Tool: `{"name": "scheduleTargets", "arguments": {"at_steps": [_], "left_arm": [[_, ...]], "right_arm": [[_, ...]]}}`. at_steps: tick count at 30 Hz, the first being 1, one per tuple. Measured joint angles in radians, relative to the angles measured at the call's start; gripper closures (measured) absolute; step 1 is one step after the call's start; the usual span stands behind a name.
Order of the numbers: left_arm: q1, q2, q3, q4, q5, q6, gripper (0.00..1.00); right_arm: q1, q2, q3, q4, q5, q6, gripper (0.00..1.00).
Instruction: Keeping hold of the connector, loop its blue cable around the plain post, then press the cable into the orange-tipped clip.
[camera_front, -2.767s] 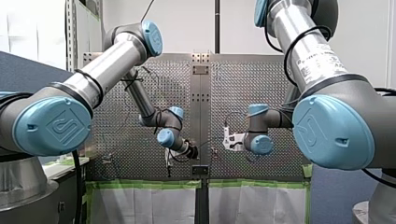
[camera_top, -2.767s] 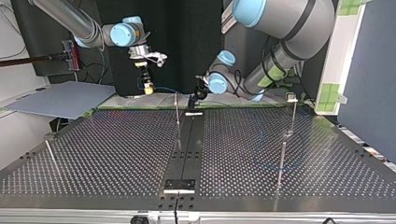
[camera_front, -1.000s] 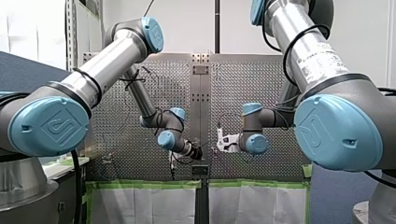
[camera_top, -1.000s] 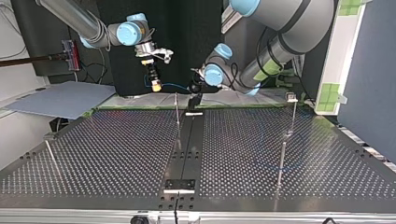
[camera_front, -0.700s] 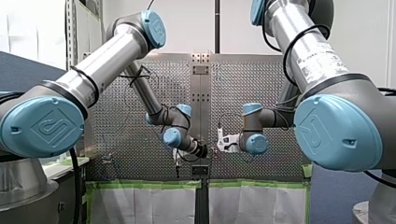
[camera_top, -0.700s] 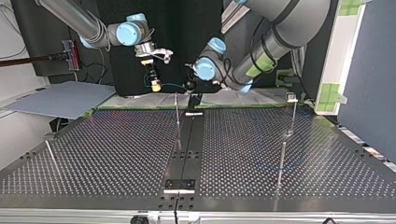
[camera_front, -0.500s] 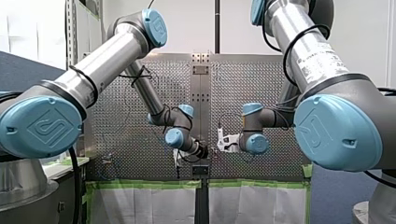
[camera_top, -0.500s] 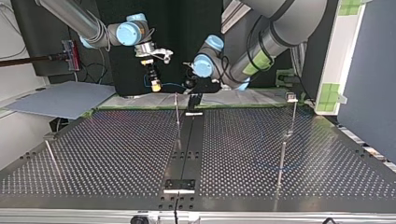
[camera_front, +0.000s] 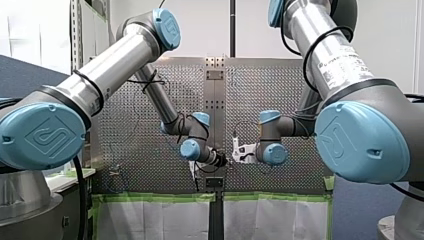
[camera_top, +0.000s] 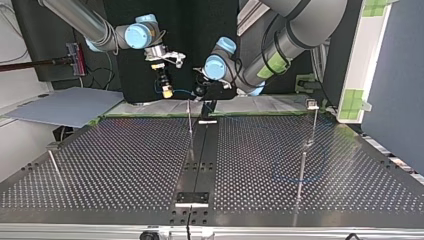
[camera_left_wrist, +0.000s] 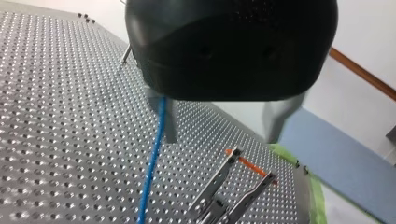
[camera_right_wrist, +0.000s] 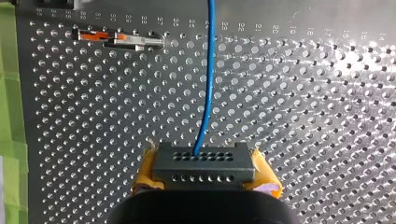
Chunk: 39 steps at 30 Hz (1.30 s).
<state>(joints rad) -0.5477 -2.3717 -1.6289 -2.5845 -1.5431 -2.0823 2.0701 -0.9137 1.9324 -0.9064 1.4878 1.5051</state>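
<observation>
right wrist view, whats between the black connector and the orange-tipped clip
Only bare perforated metal table, in the right wrist view. The black connector trails a thin blue cable ahead, beside the orange-tipped metal clip, apart from it.

We see bright, even room light with only faint shadows. In the right wrist view, glare whitens the table (camera_right_wrist: 369, 51) off to one side of the connector (camera_right_wrist: 204, 163). In the left wrist view my left gripper (camera_left_wrist: 222, 137) looms blurred, its fingers (camera_left_wrist: 169, 123) soft. The top view's backdrop (camera_top: 190, 20) is dark.
</observation>
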Motion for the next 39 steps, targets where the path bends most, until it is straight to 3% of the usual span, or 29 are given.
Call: {"name": "scheduleTargets", "arguments": {"at_steps": [1, 2, 4, 13, 19, 32, 39], "left_arm": [[0.000, 0.000, 0.000, 0.000, -0.008, 0.001, 0.72], [-0.001, 0.000, 0.000, 0.001, -0.020, 0.004, 0.95], [-0.001, 0.000, 0.000, 0.001, -0.036, 0.008, 1.00], [0.000, 0.000, 0.000, 0.010, -0.085, -0.003, 1.00], [-0.001, 0.000, -0.014, 0.007, -0.123, 0.015, 1.00], [-0.005, -0.041, -0.062, 0.081, -0.246, 0.101, 1.00], [-0.007, -0.046, -0.063, 0.099, -0.271, 0.121, 1.00]], "right_arm": [[0.000, 0.000, 0.000, 0.000, 0.000, 0.000, 1.00], [0.000, 0.000, 0.000, 0.001, 0.000, 0.000, 1.00], [0.000, 0.000, 0.000, 0.002, 0.000, 0.000, 1.00], [0.000, 0.000, 0.000, 0.003, 0.000, 0.000, 1.00], [0.000, 0.000, 0.000, 0.008, 0.007, 0.000, 1.00], [-0.010, 0.007, 0.032, 0.014, 0.115, 0.002, 1.00], [-0.012, 0.048, 0.032, -0.003, 0.136, -0.004, 1.00]]}}
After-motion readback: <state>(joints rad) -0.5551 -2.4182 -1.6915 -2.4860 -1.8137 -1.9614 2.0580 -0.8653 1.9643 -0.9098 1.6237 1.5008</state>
